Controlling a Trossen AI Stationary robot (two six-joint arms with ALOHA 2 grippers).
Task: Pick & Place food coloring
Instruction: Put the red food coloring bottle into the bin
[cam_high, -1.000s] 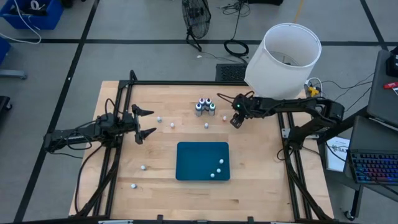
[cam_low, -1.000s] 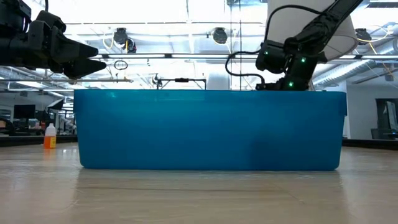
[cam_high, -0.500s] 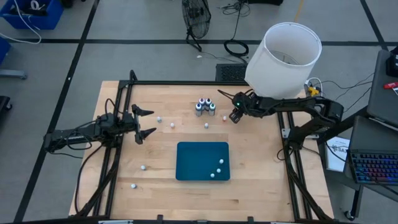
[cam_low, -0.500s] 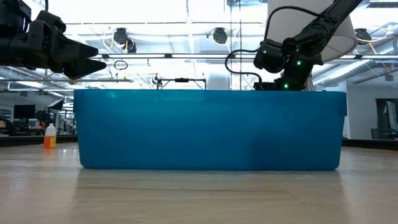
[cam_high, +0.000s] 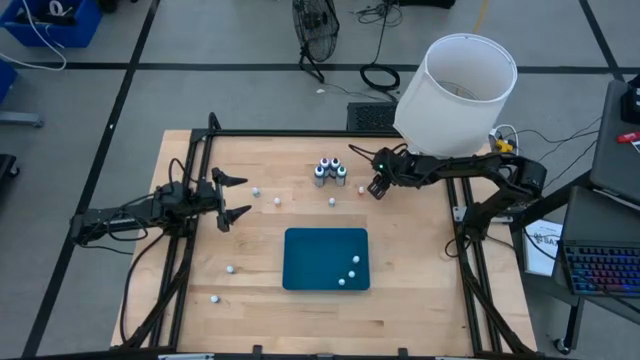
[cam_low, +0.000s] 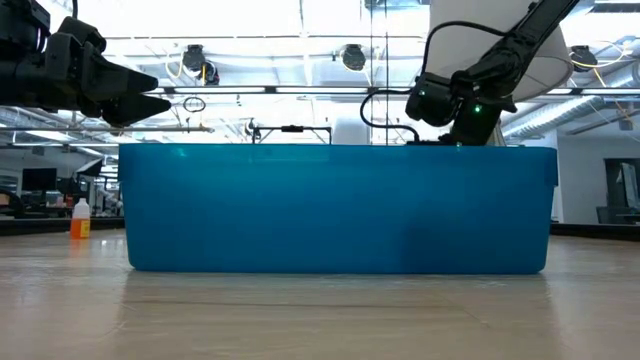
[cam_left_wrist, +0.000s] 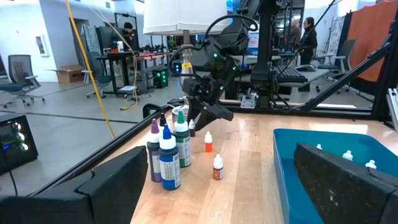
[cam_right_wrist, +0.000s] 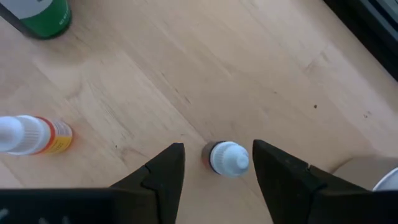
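Wooden table (cam_high: 420, 260) in an open workshop with a grey floor.
The right gripper (cam_right_wrist: 214, 163) hangs over a small white-capped bottle (cam_right_wrist: 228, 157) near the tall bottles (cam_high: 330, 171), fingers apart on either side, not touching. The left gripper (cam_high: 233, 196) waits wide open. More small bottles lie in the teal tray (cam_high: 310, 262).

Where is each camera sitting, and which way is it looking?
High view: above the table, looking straight down; both arms show, left gripper and right gripper.
Low view: at table-top height, looking level at the teal tray; both arms show above it.
Left wrist view: on the left arm, facing across the table at the tall bottles and the right arm; its own dark fingers show.
Right wrist view: on the right arm, looking down at a tiny bottle between its fingers.
Shared: high and left wrist views both show the tall bottles.
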